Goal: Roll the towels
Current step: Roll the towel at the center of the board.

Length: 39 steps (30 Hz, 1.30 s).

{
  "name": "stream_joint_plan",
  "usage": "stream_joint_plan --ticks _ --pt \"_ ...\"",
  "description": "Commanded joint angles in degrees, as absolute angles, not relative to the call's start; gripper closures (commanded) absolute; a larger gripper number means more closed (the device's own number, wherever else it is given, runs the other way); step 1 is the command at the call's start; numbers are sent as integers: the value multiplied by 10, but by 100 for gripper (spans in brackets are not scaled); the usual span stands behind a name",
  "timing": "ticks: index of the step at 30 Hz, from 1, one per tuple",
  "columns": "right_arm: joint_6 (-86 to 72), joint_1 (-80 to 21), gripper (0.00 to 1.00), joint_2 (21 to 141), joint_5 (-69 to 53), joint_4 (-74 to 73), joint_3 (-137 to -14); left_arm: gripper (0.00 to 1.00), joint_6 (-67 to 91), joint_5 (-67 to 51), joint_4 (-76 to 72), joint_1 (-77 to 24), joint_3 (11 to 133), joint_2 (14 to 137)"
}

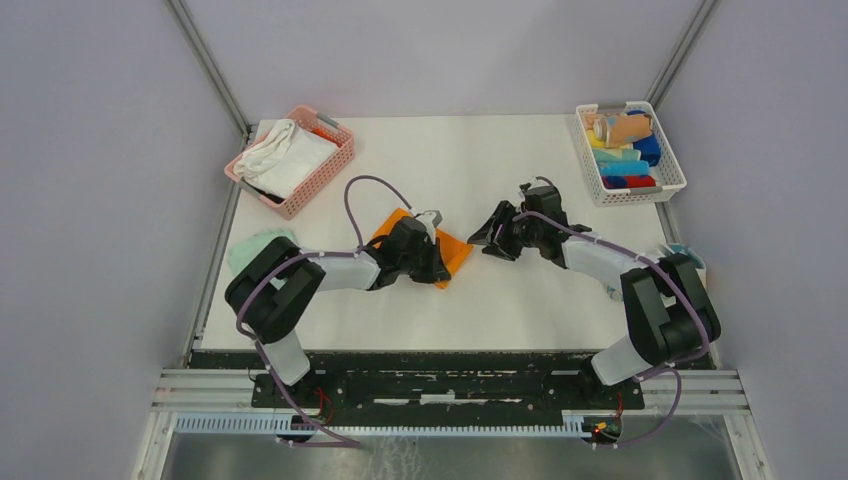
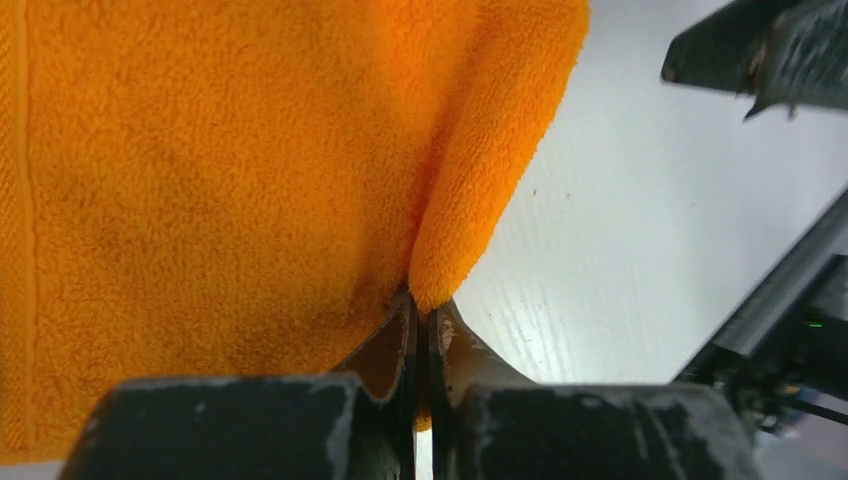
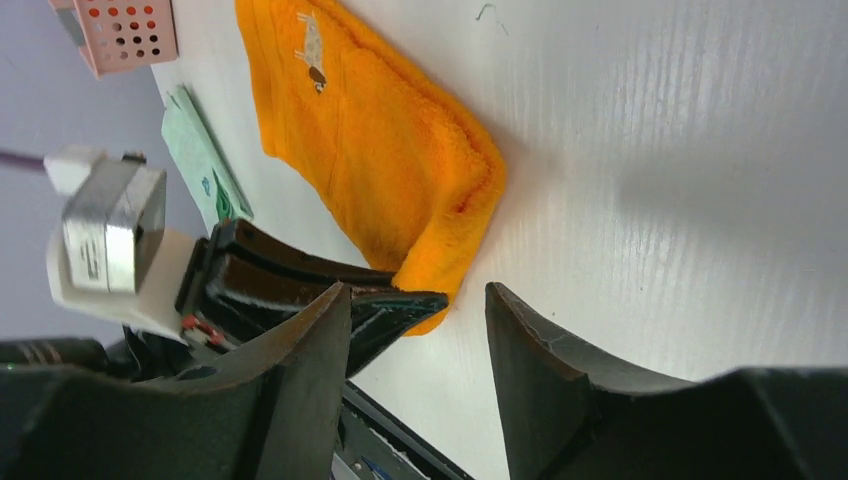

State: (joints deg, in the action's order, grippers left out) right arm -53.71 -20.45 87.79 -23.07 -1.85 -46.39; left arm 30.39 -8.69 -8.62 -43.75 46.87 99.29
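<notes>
Left fingers (image 2: pixel 385 350) clamp a folded edge of the orange towel (image 2: pixel 200 200) on the desk (image 2: pixel 620 220), near the towel's corner; right fingers (image 3: pixel 545 380) stand apart just beside it, seemingly not touching.

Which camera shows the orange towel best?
The right wrist view: the orange towel lies folded on the table, nearly whole, its corner pinched by the left gripper. The left wrist view shows mostly fuzzy cloth close up at the shut jaws. The top view shows it small, half hidden under the left arm.
</notes>
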Motion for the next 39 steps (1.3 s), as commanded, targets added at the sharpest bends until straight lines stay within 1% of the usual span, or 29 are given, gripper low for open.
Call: stream_joint_plan --ticks 1,6,12,24,28,32,36,39 --pt "-532 -203 41 876 -262 98 -426 97 419 -223 -152 -392 420 1022" --pt "-554 -204 42 918 -278 168 -400 97 438 -237 -157 -374 412 1037" --pt "-592 -209 45 977 -302 236 -402 97 442 -235 -145 -371 416 1044" --pt "-625 -212 55 1055 -304 287 -418 97 449 -237 -141 -371 416 1048" --pt "-640 -211 53 1035 -311 311 -407 97 454 -234 -138 -370 414 1046" --pt "-611 -207 49 996 -317 284 -400 97 466 -233 -146 -370 407 1043" --pt "-608 -207 49 983 -317 298 -378 97 472 -232 -150 -369 404 1043" --pt "-618 -206 49 985 -319 338 -356 97 475 -232 -151 -368 403 1041"
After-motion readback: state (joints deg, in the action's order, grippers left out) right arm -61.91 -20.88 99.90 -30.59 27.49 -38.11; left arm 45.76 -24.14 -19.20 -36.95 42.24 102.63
